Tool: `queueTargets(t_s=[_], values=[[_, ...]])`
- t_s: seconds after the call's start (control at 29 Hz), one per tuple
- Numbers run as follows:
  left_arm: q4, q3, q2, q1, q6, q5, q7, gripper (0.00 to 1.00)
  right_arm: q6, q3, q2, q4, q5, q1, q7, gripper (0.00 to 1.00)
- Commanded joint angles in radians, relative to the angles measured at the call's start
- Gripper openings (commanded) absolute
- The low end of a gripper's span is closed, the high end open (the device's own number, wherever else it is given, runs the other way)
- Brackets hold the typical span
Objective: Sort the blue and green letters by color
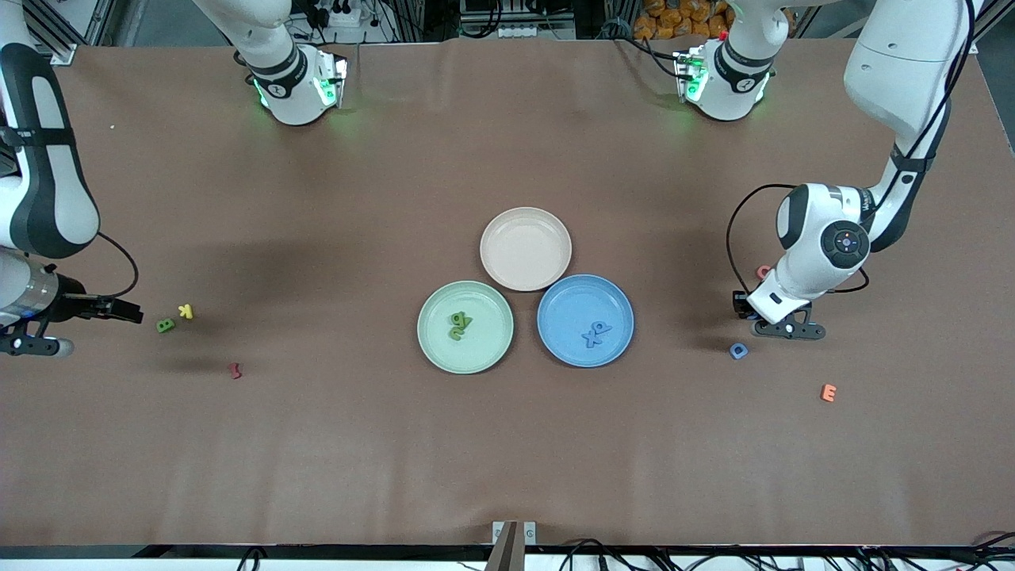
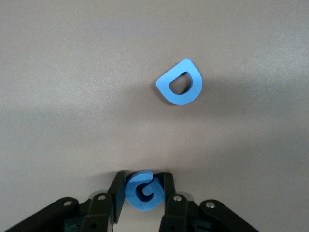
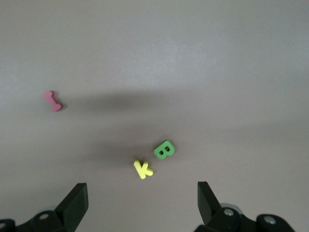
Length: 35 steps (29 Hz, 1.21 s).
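1. Blue and green letters, small flat foam pieces: four blue and three green.
2. Two blue ones (image 1: 595,333) lie in the round blue plate (image 1: 555,305), and two green ones (image 1: 460,323) in the round green plate (image 1: 432,349).
3. The blue D (image 2: 179,82) lies on the brown table (image 1: 507,460) toward the left arm's end.
4. The left gripper (image 2: 143,186) is low over the table beside that D, clamped on the blue G (image 2: 143,191).
5. The green B (image 1: 165,325) lies beside one yellow K (image 1: 185,311).
6. The right gripper (image 3: 141,186) hangs near them, fingers spread wide, empty.
7. One beige plate (image 1: 499,230), one orange E (image 1: 828,392) and two red pieces (image 1: 235,370) make up the rest.
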State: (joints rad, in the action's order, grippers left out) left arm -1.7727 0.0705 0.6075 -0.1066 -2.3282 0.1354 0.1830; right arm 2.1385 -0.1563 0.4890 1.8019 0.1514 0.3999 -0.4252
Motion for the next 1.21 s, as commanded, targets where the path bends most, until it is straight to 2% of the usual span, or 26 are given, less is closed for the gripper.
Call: queueTargets(t_s=[0.0, 0.24, 0.52, 0.83, 1.17], values=[[0.058, 0.014, 0.047, 0.028, -0.007, 0.030, -0.034, 0.81, -0.015, -0.017, -0.013, 0.002, -0.016, -0.036, -0.027, 0.00], [0.068, 0.015, 0.064, 0.041, -0.028, 0.030, -0.040, 0.81, -0.054, -0.028, -0.013, 0.001, -0.045, -0.125, -0.133, 0.00], [0.061, 0.014, 0.078, 0.050, -0.085, 0.033, -0.040, 0.80, -0.069, -0.101, -0.015, -0.009, -0.084, -0.203, -0.319, 0.00], [0.019, 0.014, 0.066, 0.061, -0.115, 0.033, -0.040, 0.80, -0.068, -0.196, -0.015, -0.009, -0.084, -0.291, -0.515, 0.00], [-0.031, 0.014, 0.054, 0.064, -0.157, 0.032, -0.034, 0.80, -0.054, -0.247, 0.006, -0.027, -0.085, -0.400, -0.710, 0.00]])
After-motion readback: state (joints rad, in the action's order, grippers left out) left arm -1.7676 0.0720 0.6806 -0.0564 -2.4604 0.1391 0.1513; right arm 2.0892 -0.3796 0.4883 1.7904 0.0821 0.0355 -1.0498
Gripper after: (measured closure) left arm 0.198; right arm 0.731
